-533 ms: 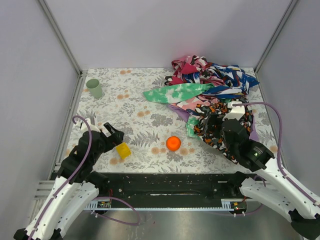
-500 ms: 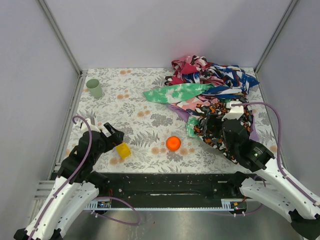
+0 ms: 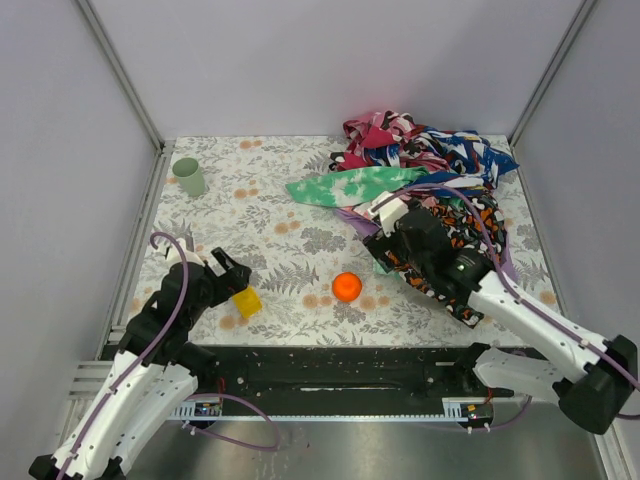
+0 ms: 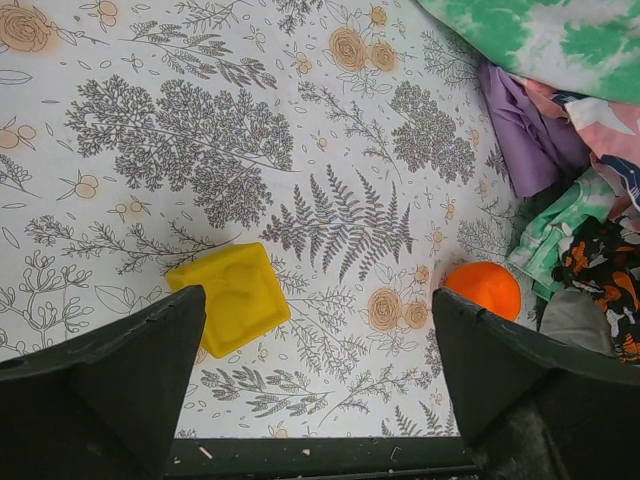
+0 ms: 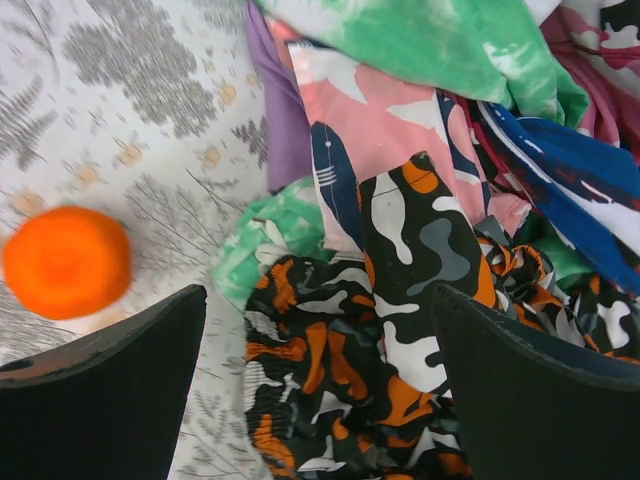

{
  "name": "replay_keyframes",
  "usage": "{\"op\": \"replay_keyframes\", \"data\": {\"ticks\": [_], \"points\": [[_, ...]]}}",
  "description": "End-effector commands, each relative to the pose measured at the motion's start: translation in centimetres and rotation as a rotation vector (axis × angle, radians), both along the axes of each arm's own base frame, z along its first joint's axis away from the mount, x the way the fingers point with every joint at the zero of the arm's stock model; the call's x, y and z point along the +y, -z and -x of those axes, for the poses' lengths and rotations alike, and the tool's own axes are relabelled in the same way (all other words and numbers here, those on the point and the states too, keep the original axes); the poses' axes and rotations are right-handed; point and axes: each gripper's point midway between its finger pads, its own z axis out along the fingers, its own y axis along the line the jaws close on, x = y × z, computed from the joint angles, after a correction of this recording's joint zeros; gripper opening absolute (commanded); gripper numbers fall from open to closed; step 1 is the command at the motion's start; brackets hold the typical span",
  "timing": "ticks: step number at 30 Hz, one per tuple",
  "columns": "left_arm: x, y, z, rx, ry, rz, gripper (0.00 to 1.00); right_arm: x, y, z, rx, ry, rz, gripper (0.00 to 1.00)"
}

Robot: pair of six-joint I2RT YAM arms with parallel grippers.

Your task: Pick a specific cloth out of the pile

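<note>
**Lilac cloth and its surroundings.** The cloth (image 3: 357, 222), plain lilac-purple, shows only as a narrow edge at the lower left margin of the pile (image 3: 430, 150), right of centre in the top view. The rest of it lies buried under patterned fabrics. In the right wrist view the same edge appears at upper centre (image 5: 285, 120), below the green-and-white tie-dye cloth (image 5: 440, 40) and to the left of a pink printed piece. The black-orange-white cloth (image 5: 330, 380) fills the lower middle of that view.

The right gripper (image 3: 398, 238) hangs over the pile's lower left margin. Its jaws stand wide apart and hold nothing, with the camouflage-like cloth seen between them.

The orange ball (image 3: 347, 286) rests on the floral table (image 3: 260, 200), near the pile's edge and apart from it.

The left gripper (image 3: 225, 268), at lower left, is also spread wide and empty. The yellow block (image 3: 246, 301) lies just beside it on the table. A green cup (image 3: 188, 176) stands upright at upper left.
</note>
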Motion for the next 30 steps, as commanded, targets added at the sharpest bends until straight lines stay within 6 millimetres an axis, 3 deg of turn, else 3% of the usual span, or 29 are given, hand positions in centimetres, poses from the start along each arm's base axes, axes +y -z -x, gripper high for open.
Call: {"op": "replay_keyframes", "data": {"ticks": [1,4,8,13,16,20,24,28,30], "points": [[-0.7,-0.7,-0.7,-0.042,0.023,0.016,0.99,-1.6,-0.3,-2.2,-0.074,-0.025,0.246,0.99],[-0.8,-0.6,-0.6,-0.036,0.032,0.017,0.99,-2.6,1.7,-2.9,-0.031,-0.044,0.335,0.99],[-0.8,-0.6,-0.7,-0.036,0.031,0.013,0.99,-4.1,2.7,-5.6,-0.004,0.015,0.365,0.99],[-0.8,-0.3,-0.6,-0.016,0.033,0.009,0.99,-2.5,5.9,-8.3,0.055,-0.079,0.413,0.99],[-0.6,-0.3,-0.6,-0.019,0.023,0.004,0.99,-3.0,6.2,-11.3,0.026,0.002,0.435,0.99],[-0.4,-0.6,-0.7,-0.026,0.014,0.003,0.99,-5.8,5.2,-15.8,-0.009,0.208,0.383,0.99],[-0.4,-0.3,-0.7,-0.011,0.011,-0.007,0.99,-10.9,1.4,-20.3,-0.165,0.491,0.392,0.99],[0.0,0.1,-1.0,0.01,-0.012,-0.031,0.99,-14.8,-0.8,-23.2,-0.216,0.667,0.275,0.94],[0.0,0.2,-1.1,0.022,-0.013,-0.038,0.99,-17.3,-0.5,-24.5,-0.2,0.734,0.219,0.94]]}}
